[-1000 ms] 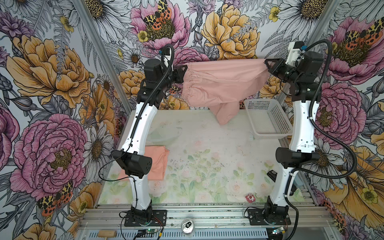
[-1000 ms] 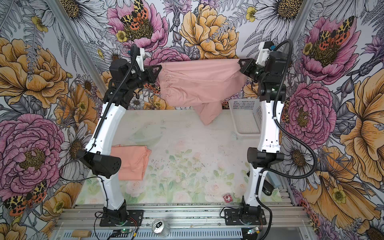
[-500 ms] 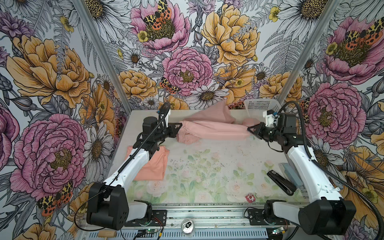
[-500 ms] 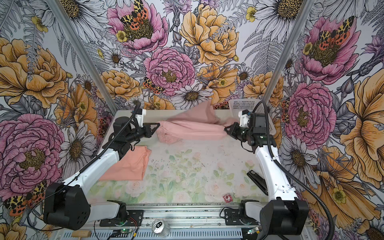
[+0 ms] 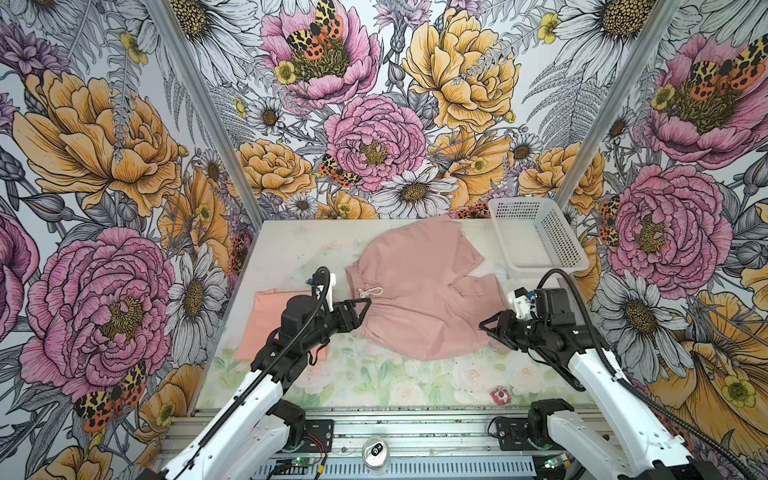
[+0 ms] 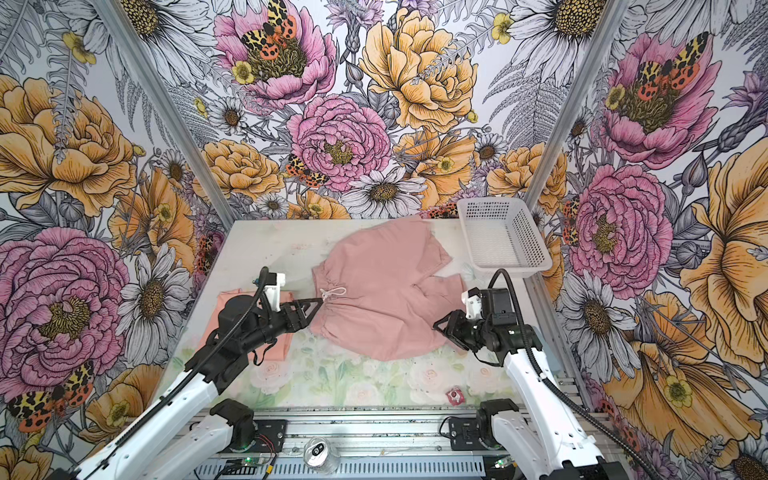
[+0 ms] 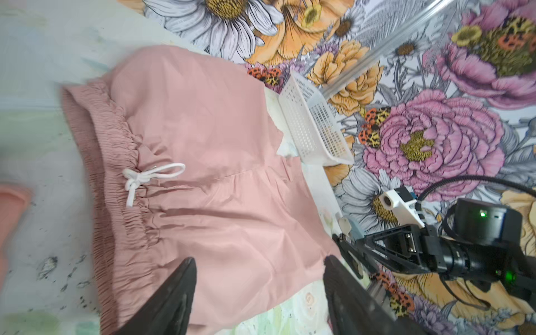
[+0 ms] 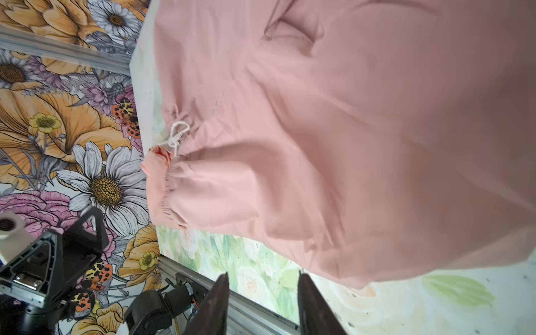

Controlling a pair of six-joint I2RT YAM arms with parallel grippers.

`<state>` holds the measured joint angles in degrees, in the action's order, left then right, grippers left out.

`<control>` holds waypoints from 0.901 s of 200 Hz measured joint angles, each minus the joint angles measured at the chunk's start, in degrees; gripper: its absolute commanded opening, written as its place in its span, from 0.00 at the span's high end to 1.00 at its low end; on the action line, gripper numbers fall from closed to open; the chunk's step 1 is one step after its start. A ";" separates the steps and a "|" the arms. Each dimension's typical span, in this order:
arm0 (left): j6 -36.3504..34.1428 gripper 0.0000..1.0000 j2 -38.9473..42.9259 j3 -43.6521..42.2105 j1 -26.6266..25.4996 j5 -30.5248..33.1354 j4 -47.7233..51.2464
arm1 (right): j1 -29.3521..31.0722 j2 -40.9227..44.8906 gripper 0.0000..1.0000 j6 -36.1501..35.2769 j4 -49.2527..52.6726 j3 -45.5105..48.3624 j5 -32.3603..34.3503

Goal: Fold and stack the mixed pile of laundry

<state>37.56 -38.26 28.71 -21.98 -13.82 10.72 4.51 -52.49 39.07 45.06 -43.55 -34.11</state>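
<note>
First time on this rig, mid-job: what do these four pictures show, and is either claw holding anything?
Two white robot arms each end in a black two-fingered gripper. Two pictures look down on the whole table; the other two come from cameras on the wrists. On it lie pink shorts spread in the middle, a folded peach garment at the left, a white basket at the far right. The left gripper and right gripper are both open, holding nothing.

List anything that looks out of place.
The pink shorts lie crooked, one leg rumpled beside the basket. A small red scrap lies near the front, and a drink can stands on the front rail.
</note>
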 measured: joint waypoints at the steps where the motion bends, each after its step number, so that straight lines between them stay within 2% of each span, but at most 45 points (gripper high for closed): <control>1: 0.07 0.27 0.13 0.00 0.07 0.07 0.07 | 0.00 -0.28 0.59 -0.11 0.02 -0.39 0.09; 19: 1.84 0.27 -0.04 -0.13 2.95 1.92 1.22 | 0.48 -4.39 0.56 -1.86 -0.04 -5.27 1.53; 37: 3.15 0.28 -4.98 0.00 5.09 2.84 1.46 | 1.25 -9.57 0.54 -4.24 -0.68 -8.92 3.85; 81: 4.31 0.29 -21.24 3.34 2.62 3.21 4.31 | 2.69 -20.48 0.50 -6.91 -3.98 -8.48 9.90; 135: 6.58 0.33 -30.25 4.39 -1.44 4.02 6.78 | 2.82 -22.62 0.49 -6.49 -3.96 1.07 18.38; 180: 8.07 0.39 -33.99 4.17 -3.54 5.01 8.57 | 2.82 -23.41 0.48 -5.88 -4.02 2.14 20.96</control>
<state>45.63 -72.25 32.88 -25.52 -8.82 19.29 7.33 -75.90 33.19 41.04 -41.41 -13.15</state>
